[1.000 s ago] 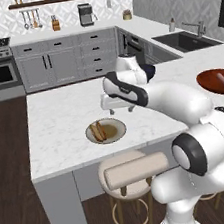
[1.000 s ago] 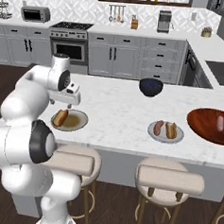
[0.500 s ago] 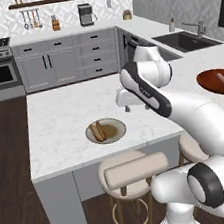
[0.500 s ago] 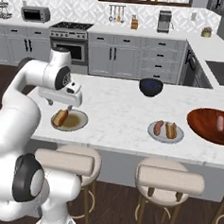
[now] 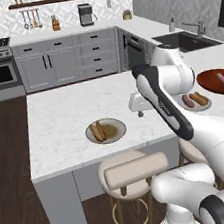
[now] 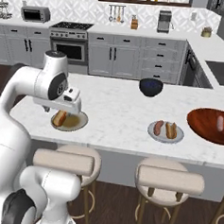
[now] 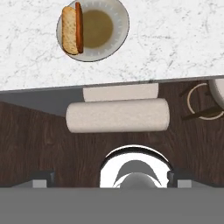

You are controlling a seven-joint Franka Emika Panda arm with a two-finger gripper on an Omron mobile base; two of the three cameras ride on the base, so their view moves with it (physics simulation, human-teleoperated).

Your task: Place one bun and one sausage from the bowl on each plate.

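- Below our gripper, toward the stools, we see floor and a stool; the brown-centred plate lies ahead on the bench, already carrying a bun.
- Far to the gripper's right sits the wooden bowl with one sausage left, near the grey plate, which looks filled.
- We have the gripper spread wide, holding and touching nothing.

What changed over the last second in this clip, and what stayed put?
The arm swung its hand up and back from the brown-centred plate, the gripper open and empty throughout. Nothing was picked up or released. The lone bun on that plate, the pair on the grey plate, the wooden bowl and the dark bowl stayed put.
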